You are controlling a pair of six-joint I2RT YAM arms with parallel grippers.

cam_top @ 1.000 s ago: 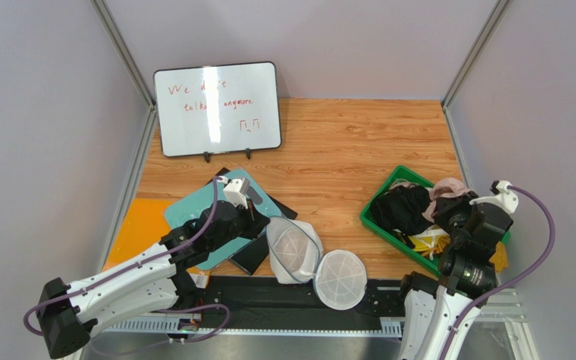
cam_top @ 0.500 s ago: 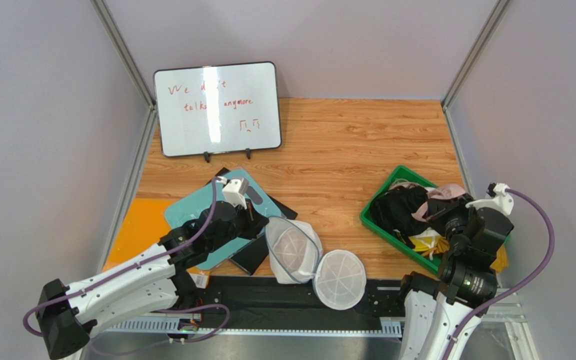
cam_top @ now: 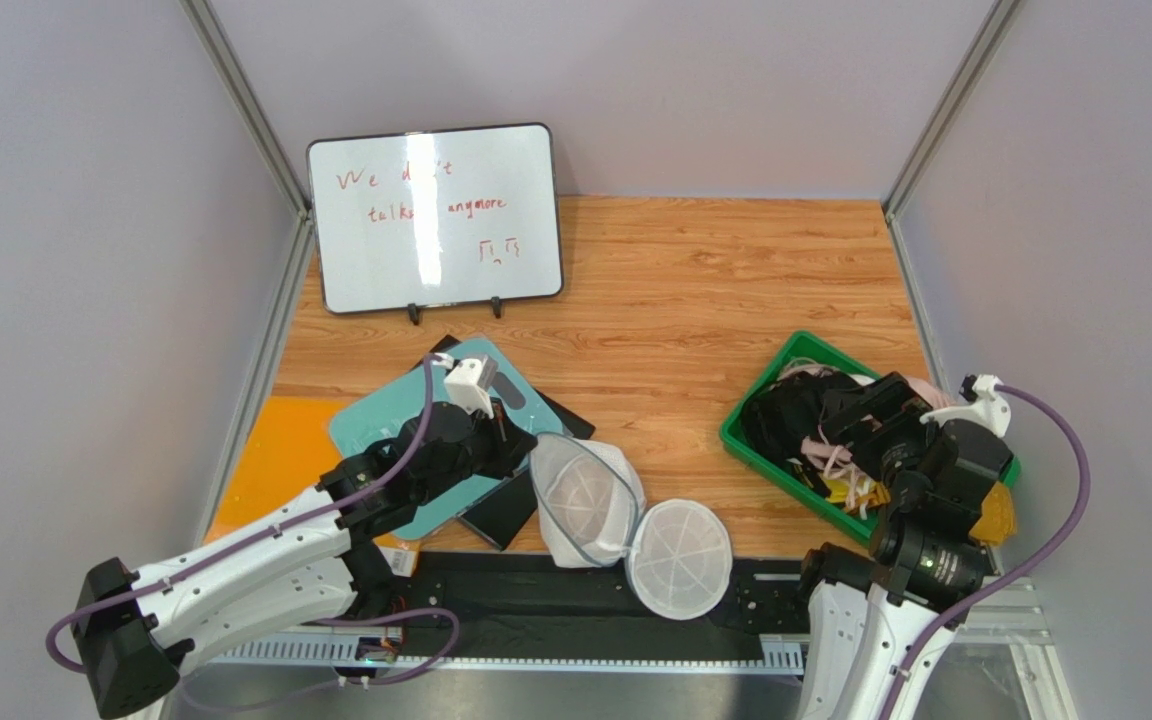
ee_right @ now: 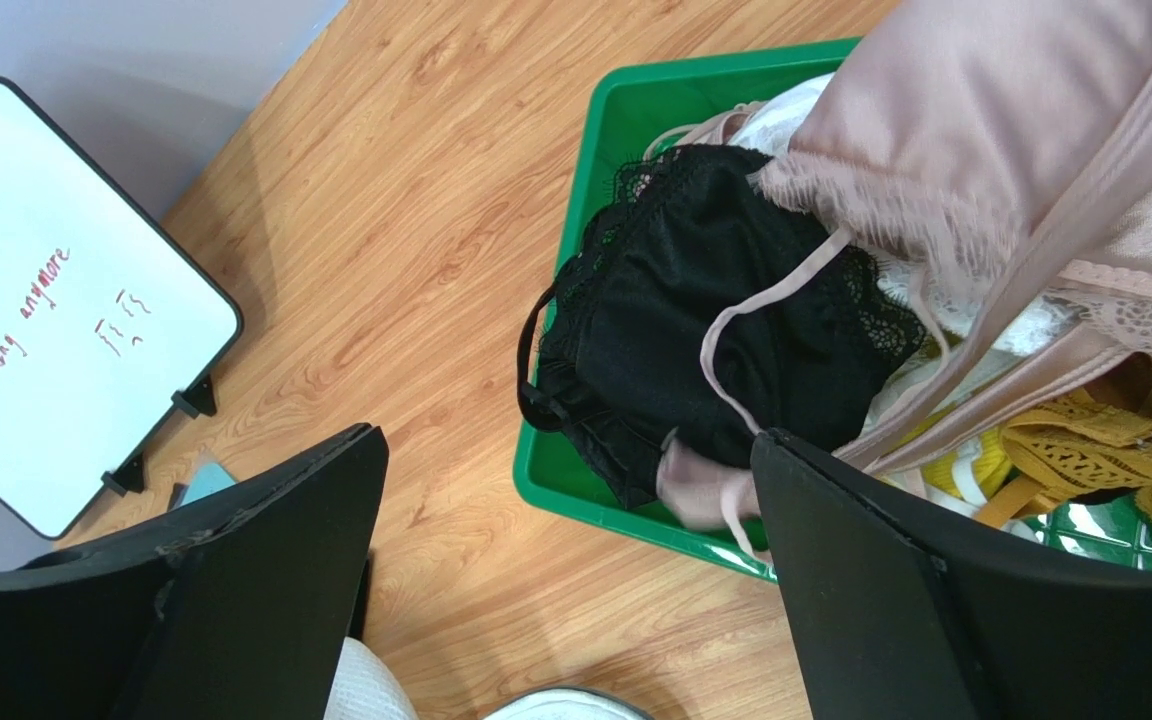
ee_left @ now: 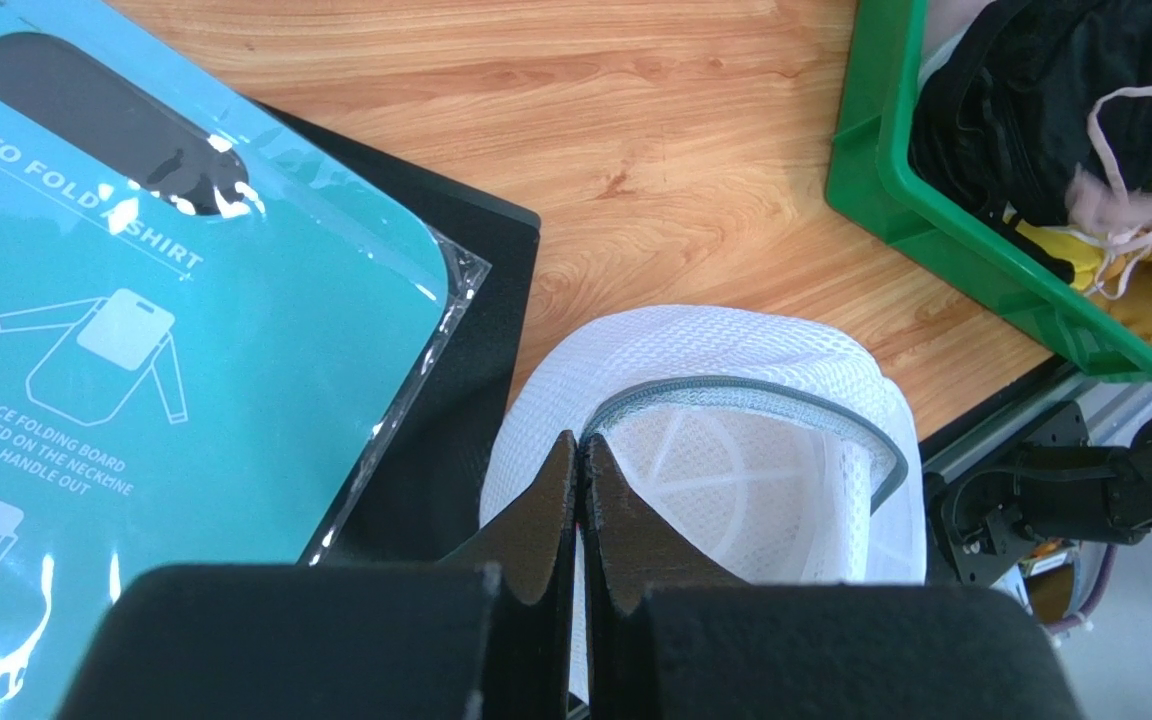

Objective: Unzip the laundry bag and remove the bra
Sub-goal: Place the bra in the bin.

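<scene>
Two arms busy. Clamping the grey zip rim of the laundry bag (ee_left: 717, 375) with the left gripper (ee_left: 579, 447), fingers pressed together (lid flap (cam_top: 680, 558) lying open beside it). Hovering over the green bin (ee_right: 593, 180) with the right gripper (ee_right: 567, 443), fingers wide apart, the bra (ee_right: 988, 165) draped there across a black garment (ee_right: 717, 330).

The wooden table (cam_top: 687, 300) carries a whiteboard (cam_top: 435, 218) standing at the far left. A teal folding board (ee_left: 162, 360) on a black mat (ee_left: 462, 375) lies near left, beside an orange sheet (cam_top: 274, 450). A mesh laundry bag (cam_top: 585, 503) lies open near centre, and a green bin (ee_right: 605, 165) sits right.
</scene>
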